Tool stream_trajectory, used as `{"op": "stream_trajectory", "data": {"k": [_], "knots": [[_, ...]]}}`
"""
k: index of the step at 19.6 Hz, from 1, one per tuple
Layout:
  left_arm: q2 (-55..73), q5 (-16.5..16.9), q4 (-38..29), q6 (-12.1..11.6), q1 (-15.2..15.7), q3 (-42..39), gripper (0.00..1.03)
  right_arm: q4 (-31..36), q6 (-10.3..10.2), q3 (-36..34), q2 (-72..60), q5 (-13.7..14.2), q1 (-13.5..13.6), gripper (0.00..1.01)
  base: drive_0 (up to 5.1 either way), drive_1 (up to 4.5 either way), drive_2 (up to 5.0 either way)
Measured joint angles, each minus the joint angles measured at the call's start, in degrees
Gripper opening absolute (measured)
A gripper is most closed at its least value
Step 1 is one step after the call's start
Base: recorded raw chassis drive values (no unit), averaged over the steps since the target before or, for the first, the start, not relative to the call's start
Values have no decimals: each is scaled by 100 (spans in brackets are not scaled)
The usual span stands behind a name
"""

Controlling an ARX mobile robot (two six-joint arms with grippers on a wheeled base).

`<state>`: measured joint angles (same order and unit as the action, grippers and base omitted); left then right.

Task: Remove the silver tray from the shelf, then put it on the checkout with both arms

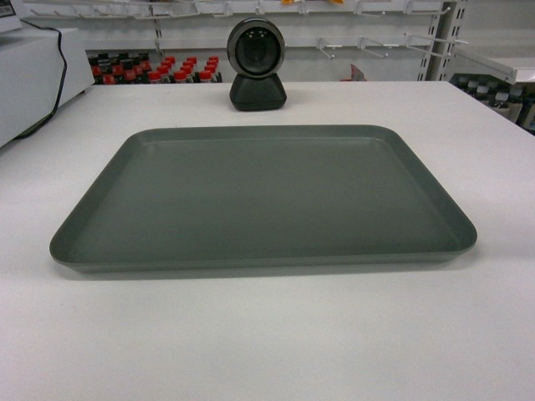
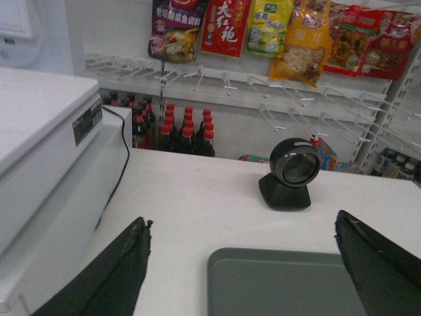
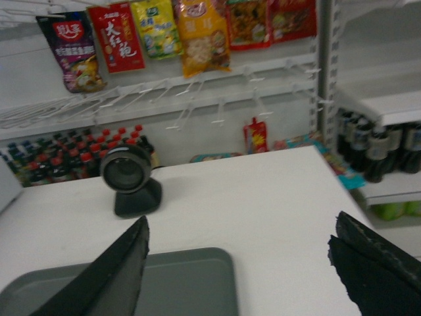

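Observation:
The silver tray (image 1: pixel 263 196) lies flat on the white checkout (image 1: pixel 267 334), empty, in the middle of the head view. Neither gripper shows in the head view. In the left wrist view my left gripper (image 2: pixel 243 227) is open above the counter, with the tray's far left corner (image 2: pixel 276 283) below and between its fingers, not touched. My right gripper (image 3: pixel 240 227) is open too, over the tray's far right corner (image 3: pixel 184 283); its left finger (image 3: pixel 112 276) overlaps the tray in the picture. The shelf (image 3: pixel 388 105) stands to the right.
A black round scanner (image 1: pixel 257 65) stands on the counter just behind the tray. A white machine with a black cable (image 2: pixel 39 164) sits at the left edge. Behind are racks of red-capped bottles (image 2: pixel 184 128), hooks and hanging snack bags (image 2: pixel 289 33).

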<state>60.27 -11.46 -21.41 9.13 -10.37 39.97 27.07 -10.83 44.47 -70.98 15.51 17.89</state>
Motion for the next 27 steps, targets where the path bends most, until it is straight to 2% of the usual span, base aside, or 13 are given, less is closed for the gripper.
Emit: {"op": "stream_trajectory", "data": {"k": [1,2,4,5,8,9,10,11,15,16,17,25,27], "knots": [[-468,179,129,-367,120,-378,74,-120,409,-389,520,42,-116,76,0,0,0],[-789,236,127,-564,208,-734,63,-236,704,-787,946,63,-203,65,0,0,0],[-1106,424,-146,-743,308,-1283,43,-225,922,-1292,1434,46,-219,44,0,0,0],[-1285,516,-243,-800,356,-1604,32,-70,968,-1585,1679,-129,-313,33,0,0,0],[-1755,629,-431,-800,562,-2293,1,140,1043,-2430,2260,-422,-719,2,0,0,0],[-1921,903,-442,-824,695,-2470,2,168,1064,-2673,2406,-531,-811,2,0,0,0],[-2081,1126,-448,-835,984,-2658,2,179,1069,-2881,2583,-651,-909,2,0,0,0],[-2221,1060,-446,-831,1084,-2815,2,210,1069,-3051,2776,-730,-990,2,0,0,0],[-2793,1147,-334,-833,1023,-3250,2,111,1069,-3587,3392,-984,-1279,2,0,0,0],[-2938,1145,-262,-833,1023,-3335,2,24,1075,-3694,3567,-1394,-1569,2,0,0,0],[-3082,1147,-201,-833,1023,-3421,2,-39,1071,-3770,3727,-1499,-1784,2,0,0,0],[-4100,1145,446,-833,1027,-3768,2,-728,1071,-4190,4854,-1537,-1790,2,0,0,0],[-4207,1145,260,-833,1027,-3936,2,-822,1071,-4242,5027,-1537,-1790,2,0,0,0]]}}
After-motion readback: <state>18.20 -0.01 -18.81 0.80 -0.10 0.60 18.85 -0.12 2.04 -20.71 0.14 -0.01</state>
